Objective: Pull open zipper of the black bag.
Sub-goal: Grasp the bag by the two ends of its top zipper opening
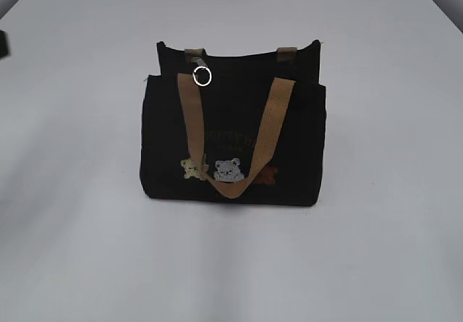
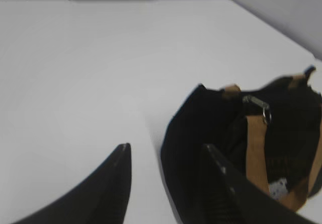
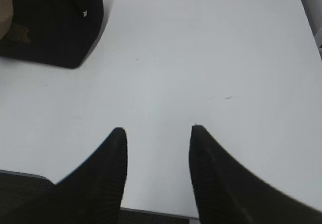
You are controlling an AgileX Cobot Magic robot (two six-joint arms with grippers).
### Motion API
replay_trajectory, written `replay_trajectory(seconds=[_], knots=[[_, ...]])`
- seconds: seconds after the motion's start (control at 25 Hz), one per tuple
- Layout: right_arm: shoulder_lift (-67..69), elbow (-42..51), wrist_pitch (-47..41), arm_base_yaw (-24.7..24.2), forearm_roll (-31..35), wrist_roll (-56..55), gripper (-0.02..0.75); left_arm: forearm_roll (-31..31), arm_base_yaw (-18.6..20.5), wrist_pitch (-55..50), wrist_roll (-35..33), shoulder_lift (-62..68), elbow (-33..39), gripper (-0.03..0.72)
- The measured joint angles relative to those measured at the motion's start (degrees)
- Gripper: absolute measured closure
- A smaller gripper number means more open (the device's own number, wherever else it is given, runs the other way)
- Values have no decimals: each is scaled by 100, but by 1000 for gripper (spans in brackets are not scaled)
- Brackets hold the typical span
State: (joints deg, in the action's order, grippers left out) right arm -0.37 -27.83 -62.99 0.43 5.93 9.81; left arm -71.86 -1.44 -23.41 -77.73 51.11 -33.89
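Note:
The black bag point(image 1: 233, 130) stands upright in the middle of the white table, its tan handles draped over the front. The zipper runs along its top edge; the grey pull with a silvery ring point(image 1: 202, 75) hangs near the top left. In the left wrist view the black bag point(image 2: 211, 128) lies to the right and the ring pull point(image 2: 265, 114) shows on it. My left gripper point(image 2: 168, 151) is open, empty, its right finger in front of the bag's near end. My right gripper point(image 3: 157, 131) is open over bare table, with the bag's corner point(image 3: 55, 22) far to the upper left.
A dark object point(image 1: 3, 43) sits at the table's far left edge in the exterior view. White walls rise beyond the table in the left wrist view. The table's near edge point(image 3: 151, 213) runs just under my right gripper.

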Motion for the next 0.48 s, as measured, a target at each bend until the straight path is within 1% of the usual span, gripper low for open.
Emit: replay_trajectory(seconds=[0.08, 0.12, 0.16, 0.24, 0.32, 0.36, 0.48], knots=[[0, 0, 0, 0, 0, 0, 411, -1078, 0, -484, -1760, 1027, -177, 348], [0, 0, 0, 0, 0, 0, 411, -1481, -20, -847, -2459, 1529, -287, 347], [0, 0, 0, 0, 0, 0, 411, -1751, -73, -1118, -3211, 1919, -396, 348], [0, 0, 0, 0, 0, 0, 411, -2202, -326, -1296, -4360, 2724, -603, 342], [0, 0, 0, 0, 0, 0, 411, -2369, -648, -1241, -5026, 3283, -846, 323], [0, 0, 0, 0, 0, 0, 411, -2405, -825, -1167, -5241, 3518, -938, 306], [0, 0, 0, 0, 7, 0, 411, -2445, -1204, -830, -5608, 3987, -1210, 241]])
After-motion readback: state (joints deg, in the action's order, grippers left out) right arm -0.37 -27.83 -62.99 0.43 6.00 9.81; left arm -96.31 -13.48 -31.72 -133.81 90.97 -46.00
